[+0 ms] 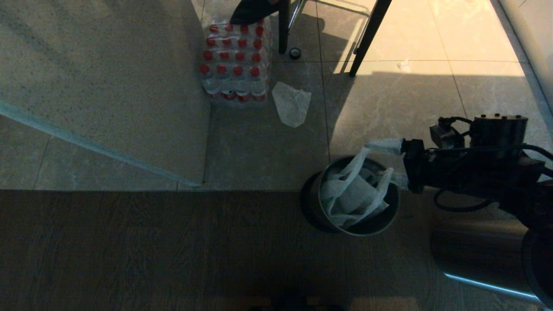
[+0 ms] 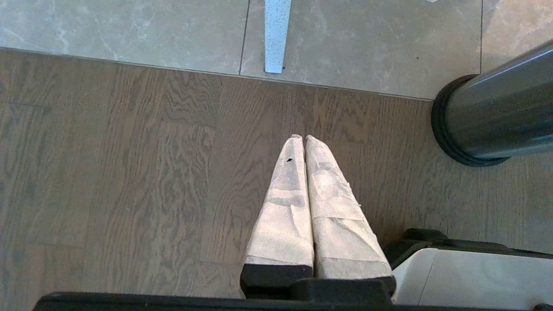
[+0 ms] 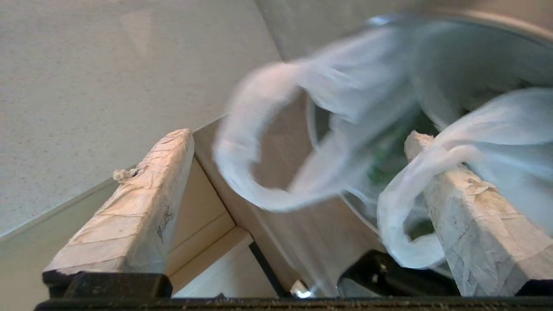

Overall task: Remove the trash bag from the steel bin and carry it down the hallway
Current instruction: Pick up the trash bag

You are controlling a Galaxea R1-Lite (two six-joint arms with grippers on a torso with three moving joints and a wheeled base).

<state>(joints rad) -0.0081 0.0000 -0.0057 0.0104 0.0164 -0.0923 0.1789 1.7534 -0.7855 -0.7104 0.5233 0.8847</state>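
Observation:
The steel bin (image 1: 312, 204) stands on the wood floor at the tile edge, right of centre. The white trash bag (image 1: 349, 198) sits crumpled inside it with both loop handles raised. My right gripper (image 1: 387, 163) reaches in from the right at the bin's rim and is open wide. In the right wrist view one handle loop (image 3: 242, 181) hangs between the fingers, and the other loop (image 3: 399, 233) curls round one finger (image 3: 471, 224). My left gripper (image 2: 304, 138) is shut and empty over the wood floor, with the bin (image 2: 497, 112) off to its side.
A shrink-wrapped pack of red-capped bottles (image 1: 235, 60) and a flat white wrapper (image 1: 291, 103) lie on the tiles beyond the bin. Dark furniture legs (image 1: 369, 39) stand at the back. A grey speckled slab (image 1: 108, 86) fills the left. My base (image 1: 535, 259) is at the bottom centre.

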